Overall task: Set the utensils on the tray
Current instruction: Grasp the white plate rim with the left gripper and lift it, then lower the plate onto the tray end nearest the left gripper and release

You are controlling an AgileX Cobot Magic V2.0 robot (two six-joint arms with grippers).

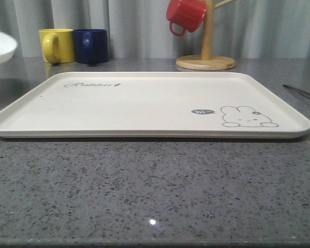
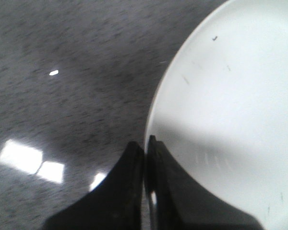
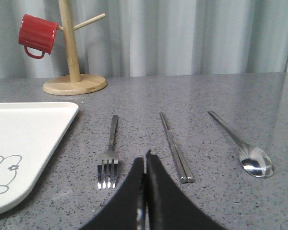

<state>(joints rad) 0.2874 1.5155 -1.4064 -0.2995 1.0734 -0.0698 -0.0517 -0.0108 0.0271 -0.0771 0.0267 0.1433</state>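
The cream tray (image 1: 144,103) with the rabbit drawing lies flat in the middle of the grey counter, with nothing on it. In the right wrist view, its corner (image 3: 33,129) is beside the silver fork (image 3: 110,153), the pair of chopsticks (image 3: 175,146) and the spoon (image 3: 242,143), all lying side by side on the counter. My right gripper (image 3: 145,160) is shut and holds nothing, low over the counter between fork and chopsticks. My left gripper (image 2: 145,146) is shut on the rim of the round white plate (image 2: 230,110).
A yellow mug (image 1: 57,45) and a blue mug (image 1: 91,45) stand behind the tray at the left. A wooden mug tree (image 1: 206,51) carrying a red mug (image 1: 186,15) stands at the back right. The white plate (image 1: 0,46) is at the far left.
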